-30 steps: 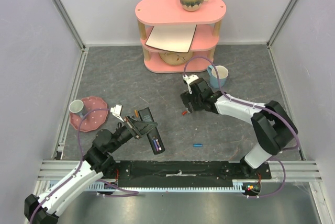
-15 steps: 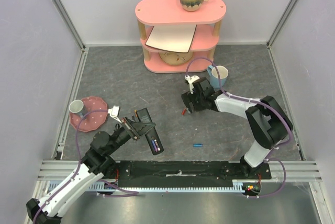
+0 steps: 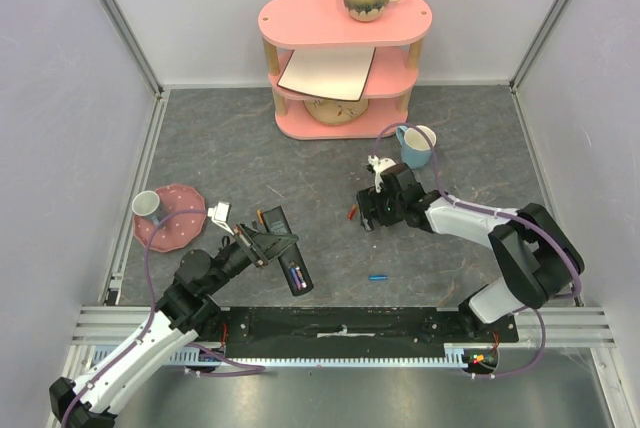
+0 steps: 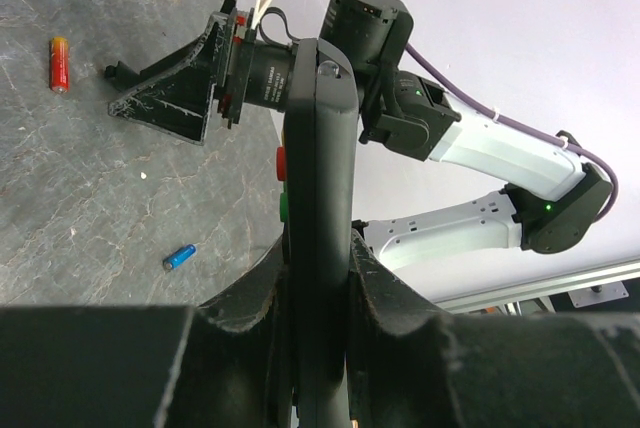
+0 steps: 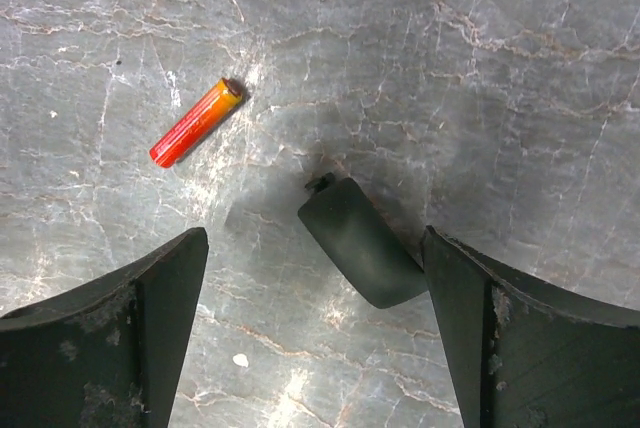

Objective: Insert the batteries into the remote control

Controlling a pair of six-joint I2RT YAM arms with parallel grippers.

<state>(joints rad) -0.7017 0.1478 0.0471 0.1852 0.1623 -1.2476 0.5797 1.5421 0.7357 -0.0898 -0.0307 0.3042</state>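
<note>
Hanging just beyond the near rail [image 3: 570, 320], the left gripper [image 3: 268, 244] clamped the remote control [image 4: 318, 178] — two batteries showing in its back. Farther out, the right gripper [image 5: 312, 248] gaped wide over a dark curved piece on the grey table [image 3: 230, 158], a red-orange cell [image 5: 196, 122] just beside.

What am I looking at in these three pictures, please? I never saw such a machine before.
Two robot arms stand at the near edge of a grey table. One picture looks down from above; the others come from a camera on each wrist. The left gripper is shut on the black remote control, with two batteries in it. The right gripper is open above the table, where a red-orange battery and a dark curved piece lie. A small blue cylinder lies nearby.
</note>
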